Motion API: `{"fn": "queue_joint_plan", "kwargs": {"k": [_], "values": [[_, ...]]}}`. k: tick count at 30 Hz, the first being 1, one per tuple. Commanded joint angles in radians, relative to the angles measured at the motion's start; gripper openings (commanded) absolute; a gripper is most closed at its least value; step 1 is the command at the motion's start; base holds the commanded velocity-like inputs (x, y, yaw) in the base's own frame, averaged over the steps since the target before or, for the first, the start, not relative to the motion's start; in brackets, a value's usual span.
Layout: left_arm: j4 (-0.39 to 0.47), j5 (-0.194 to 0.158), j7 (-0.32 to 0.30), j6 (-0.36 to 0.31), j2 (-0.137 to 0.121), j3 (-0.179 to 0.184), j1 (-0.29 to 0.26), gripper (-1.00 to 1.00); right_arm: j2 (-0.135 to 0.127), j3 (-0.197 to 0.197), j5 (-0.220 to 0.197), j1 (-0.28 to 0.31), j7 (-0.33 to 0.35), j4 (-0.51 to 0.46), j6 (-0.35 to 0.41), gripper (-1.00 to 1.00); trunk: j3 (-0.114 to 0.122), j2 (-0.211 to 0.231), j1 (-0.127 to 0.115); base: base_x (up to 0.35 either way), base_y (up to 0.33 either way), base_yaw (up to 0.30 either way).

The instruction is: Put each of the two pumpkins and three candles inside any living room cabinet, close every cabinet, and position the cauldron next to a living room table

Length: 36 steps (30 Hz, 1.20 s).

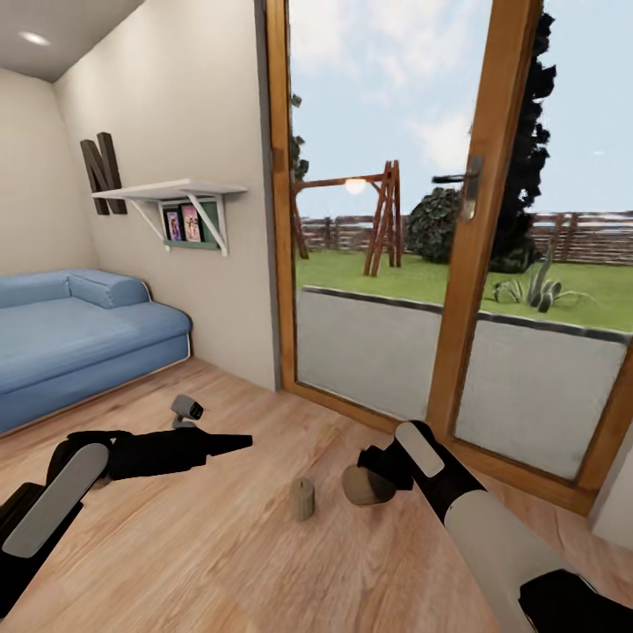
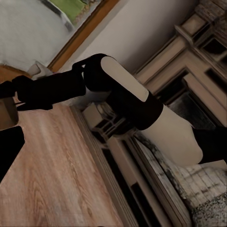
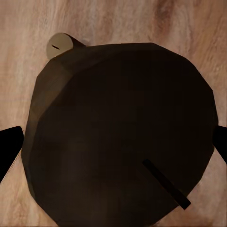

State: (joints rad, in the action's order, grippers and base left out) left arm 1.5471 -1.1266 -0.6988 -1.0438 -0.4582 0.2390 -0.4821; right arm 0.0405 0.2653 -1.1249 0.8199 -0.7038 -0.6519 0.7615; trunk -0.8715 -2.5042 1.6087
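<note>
A candle is being gathered from the floor by the glass door.

One candle (image 1: 367, 485) is gripped in the right gripper (image 1: 374, 479); another (image 1: 303, 498) stands just beside it. Left gripper (image 1: 233, 443): empty. Carrying to a cabinet is judged next.

Left wrist view: right arm (image 2: 127, 94) spans 9 to 3 o'clock, black forearm with white panel. Wood floor (image 2: 52, 175) toward 7. Wood-framed glass door (image 2: 80, 33) at 11. Beige wall (image 2: 151, 28) at 12; pale stone fireplace surround (image 2: 198, 75) toward 2–5.
</note>
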Motion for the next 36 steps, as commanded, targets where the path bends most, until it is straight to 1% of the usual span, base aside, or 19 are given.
{"fn": "queue_joint_plan", "kwargs": {"k": [1,7,14,25,27,29,30,31,32,33,34,36], "values": [[-0.001,0.000,-0.003,-0.003,0.000,0.001,-0.001,1.00,-0.001,0.003,-0.009,0.001,-0.012,-0.002,-0.001,-1.00,-0.001,-0.001,0.000,0.322,0.000,0.102],[-0.001,0.000,-0.003,-0.003,0.000,0.001,-0.001,1.00,-0.001,0.004,-0.008,0.001,-0.013,-0.002,-0.001,-1.00,-0.001,-0.001,0.000,0.321,-0.034,0.042],[-0.001,0.000,-0.003,-0.003,0.000,0.000,-0.001,1.00,-0.001,0.004,-0.007,0.001,-0.012,-0.002,-0.001,-1.00,-0.001,-0.001,0.000,0.293,-0.152,0.005],[-0.001,-0.001,-0.002,-0.003,0.000,0.000,-0.001,1.00,0.001,0.006,-0.007,0.001,-0.011,-0.002,-0.001,-1.00,0.000,-0.001,0.000,0.321,-0.033,-0.049],[-0.001,-0.001,0.002,-0.003,0.000,0.000,-0.001,1.00,0.002,0.007,-0.007,0.001,-0.011,-0.003,0.000,-1.00,0.000,-0.001,0.000,0.330,-0.024,-0.006],[-0.002,-0.002,0.020,-0.003,0.000,0.000,-0.001,1.00,0.002,0.009,-0.007,0.001,-0.011,-0.003,0.001,-1.00,0.000,-0.001,0.000,0.330,-0.055,-0.003],[-0.002,-0.002,0.031,-0.003,0.000,0.000,-0.001,1.00,0.002,0.009,-0.007,0.001,-0.011,-0.002,0.001,-1.00,0.000,-0.001,0.000,0.330,-0.064,-0.002],[-0.004,-0.004,0.066,-0.003,0.000,0.000,-0.001,1.00,0.002,0.010,-0.007,0.001,-0.011,-0.003,0.002,-1.00,0.000,-0.001,0.000,0.326,-0.073,-0.001],[-0.006,-0.006,0.117,-0.003,0.000,-0.001,-0.002,1.00,0.002,0.010,-0.007,0.001,-0.011,-0.003,0.002,-1.00,0.000,-0.001,0.000,0.293,-0.073,-0.001],[-0.013,-0.007,0.180,-0.003,0.000,-0.004,-0.002,1.00,0.003,0.010,-0.007,0.001,-0.012,-0.002,0.002,-1.00,0.000,-0.001,0.000,0.202,-0.051,-0.001],[-0.029,-0.009,0.250,-0.003,0.000,-0.015,-0.002,1.00,0.004,0.011,-0.007,0.001,-0.012,-0.003,0.003,-1.00,0.000,-0.001,0.000,0.129,-0.033,0.000],[-0.054,-0.010,0.321,-0.003,0.000,-0.034,-0.002,1.00,0.005,0.011,-0.007,0.001,-0.012,-0.003,0.003,-1.00,0.000,-0.001,0.000,0.093,-0.024,0.000]]}}
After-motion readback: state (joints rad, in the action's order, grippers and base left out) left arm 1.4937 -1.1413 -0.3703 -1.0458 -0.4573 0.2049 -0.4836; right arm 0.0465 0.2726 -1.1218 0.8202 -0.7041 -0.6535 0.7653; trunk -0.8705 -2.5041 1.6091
